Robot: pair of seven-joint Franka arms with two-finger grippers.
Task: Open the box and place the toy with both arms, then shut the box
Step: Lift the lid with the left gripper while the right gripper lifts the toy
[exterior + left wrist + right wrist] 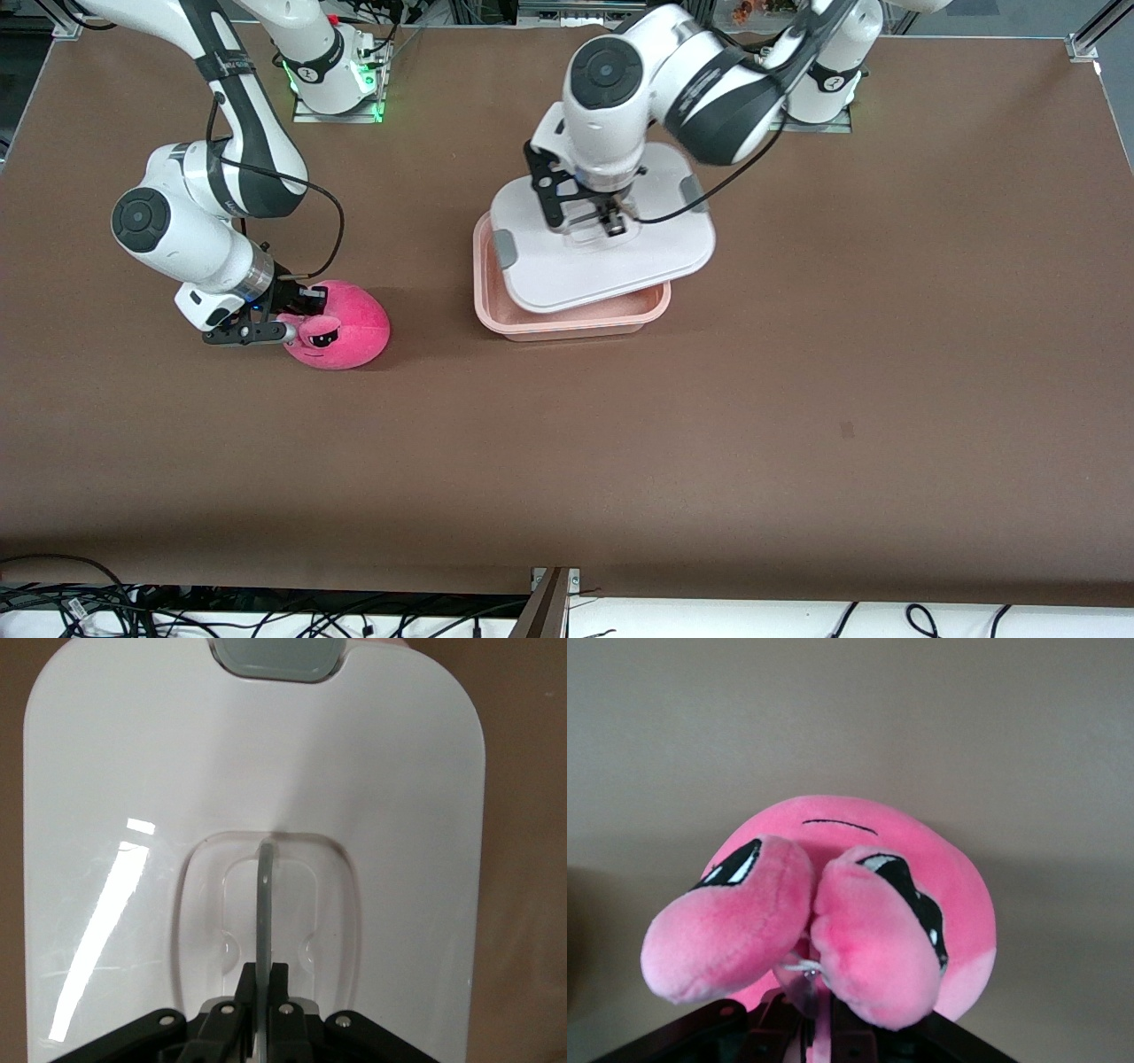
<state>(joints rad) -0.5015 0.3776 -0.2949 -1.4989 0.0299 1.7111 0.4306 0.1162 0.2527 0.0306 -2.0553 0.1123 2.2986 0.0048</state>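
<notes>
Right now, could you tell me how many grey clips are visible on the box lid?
2. One grey clip is at the lid's end toward the right arm; the other clip is at the end toward the left arm. Others may be hidden by the left gripper.

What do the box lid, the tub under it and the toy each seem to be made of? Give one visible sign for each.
Lid: likely hard glossy white plastic; it shows sharp light streaks in the left wrist view.
Tub: seemingly translucent pale pink plastic, with a thin moulded rim.
Toy: soft hot-pink plush; a fuzzy nap and bulging stuffed limbs show in the right wrist view.
</notes>
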